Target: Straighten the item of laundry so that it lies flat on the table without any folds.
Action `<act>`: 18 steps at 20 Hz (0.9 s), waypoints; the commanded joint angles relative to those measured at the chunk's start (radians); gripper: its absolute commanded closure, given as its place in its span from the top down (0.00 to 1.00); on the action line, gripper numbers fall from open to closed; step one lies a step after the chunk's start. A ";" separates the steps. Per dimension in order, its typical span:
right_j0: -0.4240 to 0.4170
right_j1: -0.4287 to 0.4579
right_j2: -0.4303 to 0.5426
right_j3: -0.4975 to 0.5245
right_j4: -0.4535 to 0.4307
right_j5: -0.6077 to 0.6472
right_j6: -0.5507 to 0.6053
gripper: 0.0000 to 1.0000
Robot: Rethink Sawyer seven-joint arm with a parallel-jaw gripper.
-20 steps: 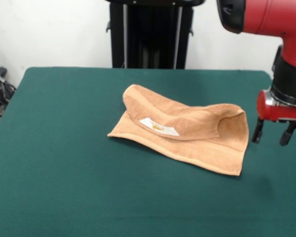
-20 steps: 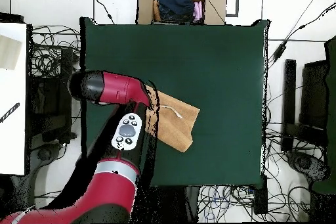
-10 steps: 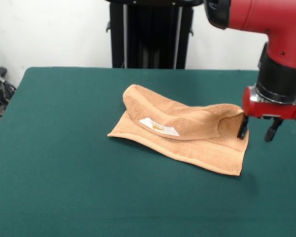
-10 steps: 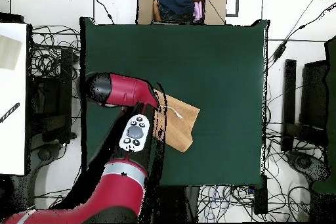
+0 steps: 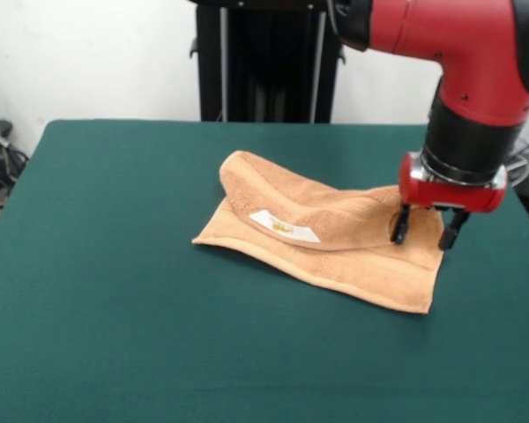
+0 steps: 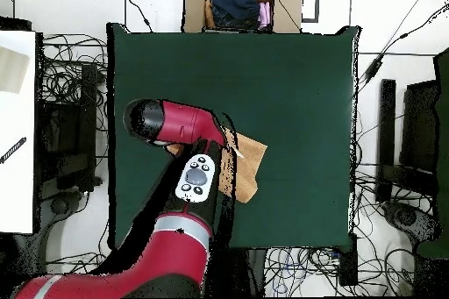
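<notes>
The item of laundry point(image 5: 335, 238) is a peach-orange terry towel with a white label point(image 5: 284, 226), lying on the green table point(image 5: 115, 291). Its far part is folded over toward the front, forming a raised hump. My gripper point(image 5: 426, 231) hangs open just above the towel's right end, both fingers spread over the folded corner with nothing between them. In the overhead view the red arm point(image 6: 180, 124) covers much of the towel point(image 6: 247, 164), and the gripper itself is hidden under it.
A cardboard box point(image 6: 241, 4) of clothes stands beyond the table's far edge in the overhead view. Cables and equipment lie on the floor around the table. The black pedestal point(image 5: 264, 62) rises behind the table.
The gripper has moved left from beside the towel's right edge to above the towel's right end. It has stayed open. The towel has not moved.
</notes>
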 commanded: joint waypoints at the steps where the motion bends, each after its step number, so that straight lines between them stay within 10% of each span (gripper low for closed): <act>1: -0.024 0.014 0.120 0.093 -0.050 -0.083 0.090 1.00; 18: -0.027 0.044 0.123 0.082 -0.057 -0.106 0.097 1.00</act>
